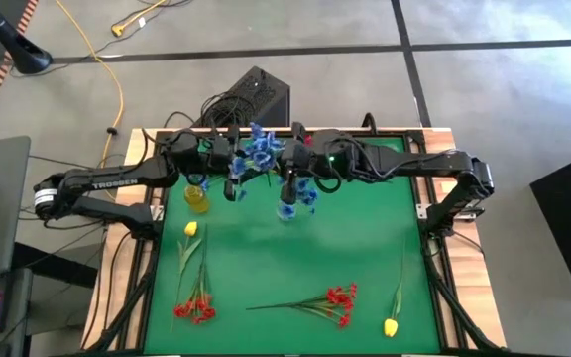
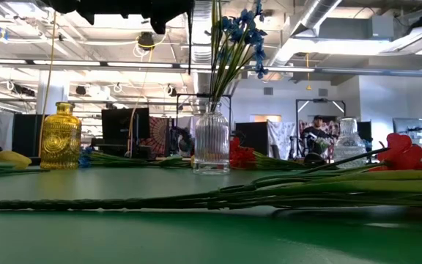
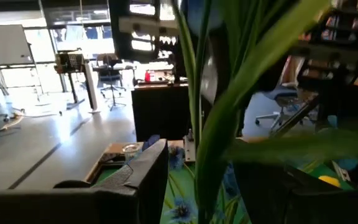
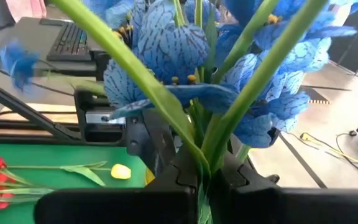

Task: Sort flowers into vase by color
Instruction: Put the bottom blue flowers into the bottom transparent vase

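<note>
A blue flower sprig (image 1: pixel 261 149) is up in the air between my two grippers, over the table's far middle. My right gripper (image 4: pixel 201 175) is shut on its green stems. My left gripper (image 3: pixel 201 186) is level and open, one finger on either side of green stems (image 3: pixel 210 149); a gap shows beside them. A clear ribbed vase (image 2: pixel 211 139) stands below with blue blooms (image 1: pixel 297 198) and stems rising from its mouth. A yellow vase (image 2: pixel 61 136) stands to its left. Red sprigs (image 1: pixel 337 297) (image 1: pixel 196 307) and yellow buds (image 1: pixel 190 228) (image 1: pixel 392 326) lie flat on the green mat. My right gripper pinches the blue sprig's bunched green stems (image 4: pixel 199 160) between its two fingers, just below the blooms. The fingers come about level from the table's right and lie across the stems. The blooms (image 4: pixel 166 43) fan out above, clear of the table.
The green mat (image 1: pixel 266 258) has bare room in its middle, between the vases and the lying flowers. A black box (image 1: pixel 256 94) and cables sit behind the table's far edge. Another clear vase (image 2: pixel 349 136) shows at the right in the low view.
</note>
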You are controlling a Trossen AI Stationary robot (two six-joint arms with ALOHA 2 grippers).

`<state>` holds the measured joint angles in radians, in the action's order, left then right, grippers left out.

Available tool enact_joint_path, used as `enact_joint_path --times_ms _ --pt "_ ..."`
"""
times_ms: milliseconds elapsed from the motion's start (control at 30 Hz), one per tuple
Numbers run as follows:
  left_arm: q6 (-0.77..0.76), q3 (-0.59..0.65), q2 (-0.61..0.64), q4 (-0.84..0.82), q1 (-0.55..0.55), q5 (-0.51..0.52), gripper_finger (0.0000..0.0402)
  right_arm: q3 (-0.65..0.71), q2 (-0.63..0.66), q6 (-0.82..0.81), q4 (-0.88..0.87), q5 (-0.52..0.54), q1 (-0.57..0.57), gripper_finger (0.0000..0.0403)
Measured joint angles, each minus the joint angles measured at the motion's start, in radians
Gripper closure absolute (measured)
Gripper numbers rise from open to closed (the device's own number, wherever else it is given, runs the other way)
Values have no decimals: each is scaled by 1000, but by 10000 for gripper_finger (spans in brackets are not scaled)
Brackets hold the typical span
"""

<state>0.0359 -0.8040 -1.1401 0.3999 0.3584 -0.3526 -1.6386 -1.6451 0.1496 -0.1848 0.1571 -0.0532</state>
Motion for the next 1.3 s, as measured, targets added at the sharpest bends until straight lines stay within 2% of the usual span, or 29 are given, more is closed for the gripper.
enact_joint_path --times_ms 167,300,700,933,1200,1300 --pt "-5 0 -14 8 0 -5 237 0 1 -8 1 0 0 366" --pt "-30 0 -28 31 0 -36 258 0 1 -16 -5 0 0 365" --pt "-41 0 -32 57 0 -64 390 0 1 -75 -20 0 3 322" --pt "-57 0 -32 64 0 -62 382 0 23 -121 -82 0 3 275" --pt "-60 0 -31 72 21 -51 388 0 99 -149 -320 -1 7 189" --pt "-79 11 -31 89 41 -57 389 0 135 -180 -433 2 21 169"
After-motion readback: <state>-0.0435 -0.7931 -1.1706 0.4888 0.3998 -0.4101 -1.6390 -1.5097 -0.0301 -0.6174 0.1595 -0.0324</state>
